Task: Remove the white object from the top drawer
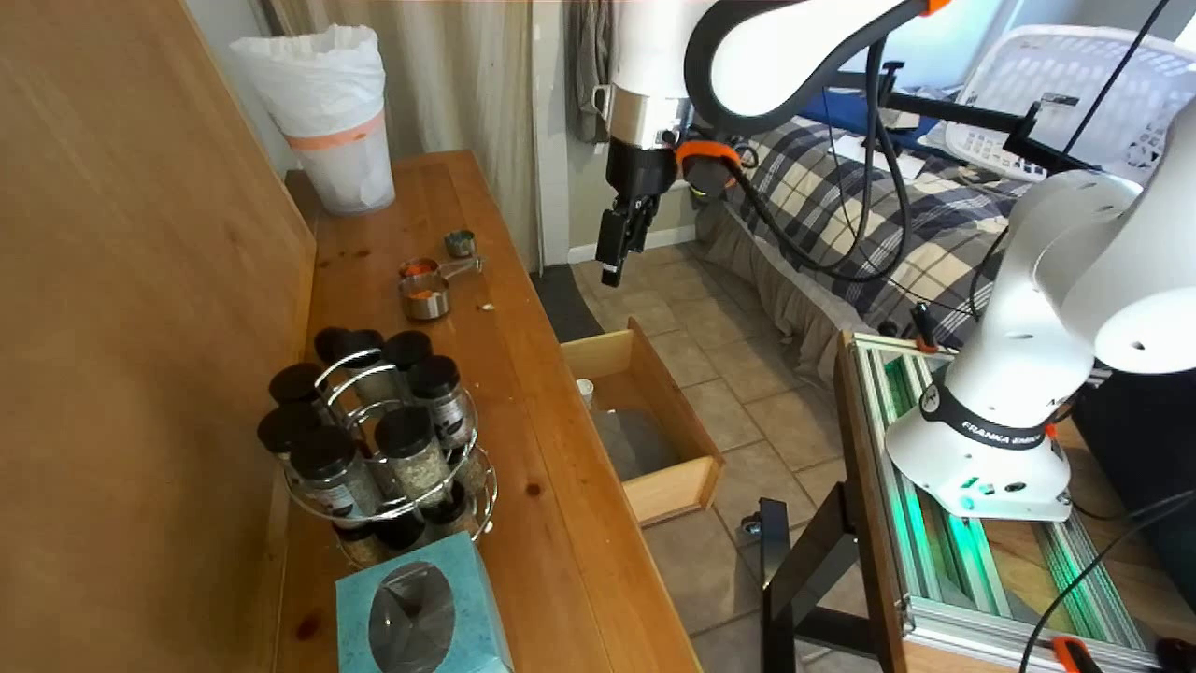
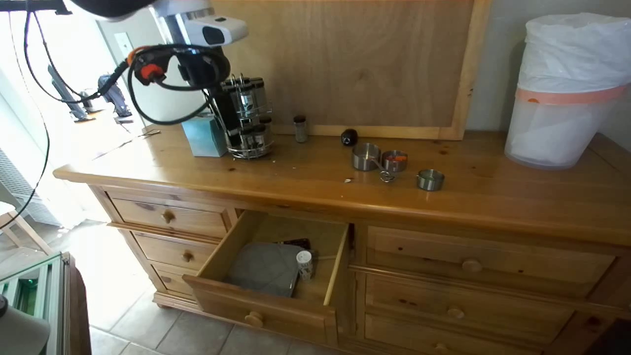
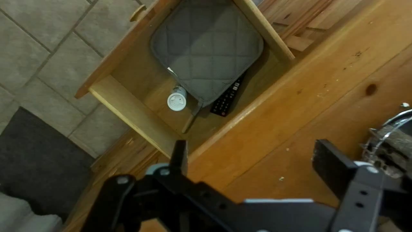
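The white object is a small white cylinder with a round lid, standing in the open top drawer. It shows in both exterior views [image 1: 585, 388] [image 2: 305, 265] and the wrist view [image 3: 177, 100]. The top drawer [image 2: 276, 309] is light-brown wood, pulled out from the cabinet; it also shows in an exterior view [image 1: 680, 404] and the wrist view [image 3: 128, 111]. My gripper [image 3: 251, 149] is open and empty, its fingers wide apart. In an exterior view the gripper [image 1: 620, 250] hangs high, well above the drawer. In the wrist view the white object lies beyond the left finger.
A grey quilted pad [image 3: 209, 48] and a black remote [image 3: 227, 100] lie in the drawer beside the white object. On the cabinet top stand a spice rack [image 1: 392, 449], a teal tissue box [image 1: 420, 608], metal measuring cups [image 2: 366, 157] and a white bucket [image 2: 557, 128].
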Tool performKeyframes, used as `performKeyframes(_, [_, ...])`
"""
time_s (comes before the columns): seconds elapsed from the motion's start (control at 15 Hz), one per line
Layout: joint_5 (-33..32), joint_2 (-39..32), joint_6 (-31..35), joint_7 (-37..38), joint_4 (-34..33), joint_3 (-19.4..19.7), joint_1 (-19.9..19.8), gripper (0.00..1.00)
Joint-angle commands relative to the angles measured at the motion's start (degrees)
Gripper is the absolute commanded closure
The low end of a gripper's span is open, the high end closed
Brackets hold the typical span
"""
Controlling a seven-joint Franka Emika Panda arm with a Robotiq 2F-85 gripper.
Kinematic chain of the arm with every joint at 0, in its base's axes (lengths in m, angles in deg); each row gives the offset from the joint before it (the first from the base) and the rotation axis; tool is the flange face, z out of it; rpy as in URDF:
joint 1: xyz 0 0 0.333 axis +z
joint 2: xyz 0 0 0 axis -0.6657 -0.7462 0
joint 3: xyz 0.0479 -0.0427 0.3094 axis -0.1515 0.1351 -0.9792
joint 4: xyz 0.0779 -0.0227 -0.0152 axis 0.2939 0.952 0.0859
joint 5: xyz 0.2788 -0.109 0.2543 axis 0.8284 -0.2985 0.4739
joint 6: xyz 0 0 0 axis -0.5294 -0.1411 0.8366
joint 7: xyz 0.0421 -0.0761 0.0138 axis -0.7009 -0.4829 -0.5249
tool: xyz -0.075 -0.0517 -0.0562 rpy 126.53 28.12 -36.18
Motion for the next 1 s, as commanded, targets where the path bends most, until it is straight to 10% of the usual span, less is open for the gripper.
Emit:
performKeyframes(0.0, [0.2,-3.3,7.2,-2.2,3.9,1.7,-2.0,0.00])
performKeyframes(0.93, [0.0,-10.5,15.9,-2.1,7.2,4.1,-4.3,0.00])
